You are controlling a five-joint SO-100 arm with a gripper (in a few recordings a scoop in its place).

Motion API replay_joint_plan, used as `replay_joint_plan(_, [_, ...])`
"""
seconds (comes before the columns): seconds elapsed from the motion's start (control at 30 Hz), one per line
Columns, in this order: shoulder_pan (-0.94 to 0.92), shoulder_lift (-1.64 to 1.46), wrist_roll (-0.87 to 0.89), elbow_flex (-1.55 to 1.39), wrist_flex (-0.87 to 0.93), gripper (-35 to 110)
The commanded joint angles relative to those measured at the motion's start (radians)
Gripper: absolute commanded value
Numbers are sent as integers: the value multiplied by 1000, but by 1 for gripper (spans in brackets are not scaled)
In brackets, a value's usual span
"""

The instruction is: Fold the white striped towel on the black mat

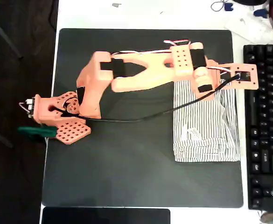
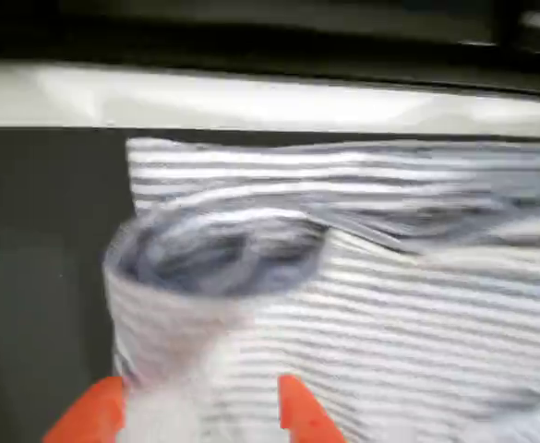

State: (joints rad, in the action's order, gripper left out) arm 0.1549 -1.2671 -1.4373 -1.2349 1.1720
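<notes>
The white striped towel (image 1: 206,128) lies folded and creased on the right side of the black mat (image 1: 127,168), close to the mat's right edge. My orange gripper (image 1: 210,88) hangs over the towel's far edge, its fingers hidden under the wrist in the overhead view. In the wrist view the picture is blurred. There the two orange fingertips (image 2: 297,417) stand at the bottom with a raised, looping fold of the towel (image 2: 251,277) bunched between them, but the gripper (image 2: 196,420) is open. Past the towel show the mat (image 2: 39,258) and a white strip of table.
A black keyboard (image 1: 267,126) lies just right of the mat, next to the towel. The arm's base (image 1: 61,116) and a green clamp (image 1: 33,131) sit at the mat's left edge. A black cable (image 1: 141,117) crosses the mat. A dark slab (image 1: 106,216) lies at the front.
</notes>
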Motion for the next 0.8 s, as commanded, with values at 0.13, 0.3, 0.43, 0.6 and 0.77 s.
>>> replay_joint_plan(0.13, [-89,-359,-25,-256,-9,19])
replay_joint_plan(0.3, [-123,-689,-57,-614,-54,10])
replay_joint_plan(0.43, [-135,-936,-97,-879,-75,3])
replay_joint_plan(0.6, [-155,-1158,-110,-1121,-87,0])
replay_joint_plan(0.77, [-173,-1368,-110,-1328,-95,0])
